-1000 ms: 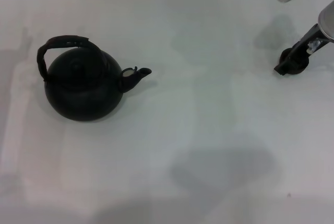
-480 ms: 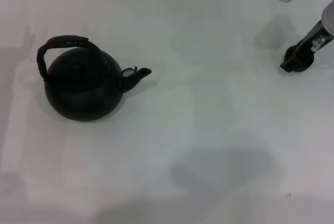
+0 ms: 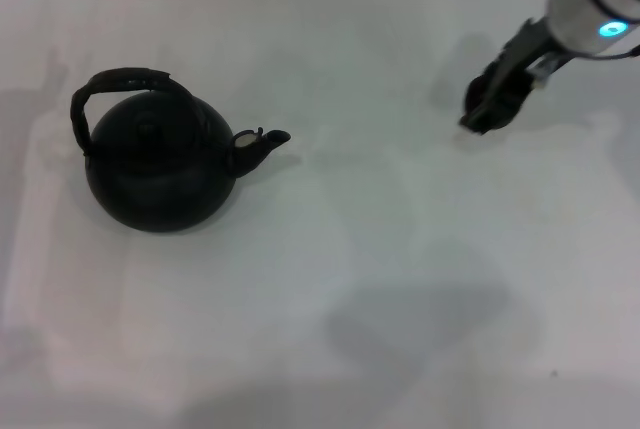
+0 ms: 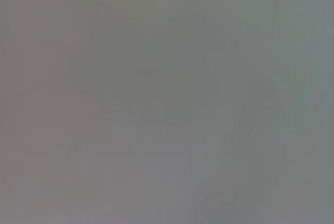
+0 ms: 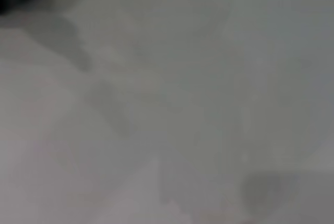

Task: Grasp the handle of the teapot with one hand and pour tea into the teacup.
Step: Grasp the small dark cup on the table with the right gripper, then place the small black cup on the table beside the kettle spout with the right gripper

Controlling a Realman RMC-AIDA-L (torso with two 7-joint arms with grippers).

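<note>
Black teapot (image 3: 158,167) at 9 o'clock; right gripper (image 3: 487,107) at 2 o'clock carrying teacup (image 3: 497,99), pinch unconfirmed. Next: set cup near spout (image 3: 262,142).

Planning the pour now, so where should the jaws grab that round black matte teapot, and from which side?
Grip the round black matte teapot by the thick wrapped middle of its dark arched handle, coming from above: the hoop stands upright over the lid, clear of the body.
</note>
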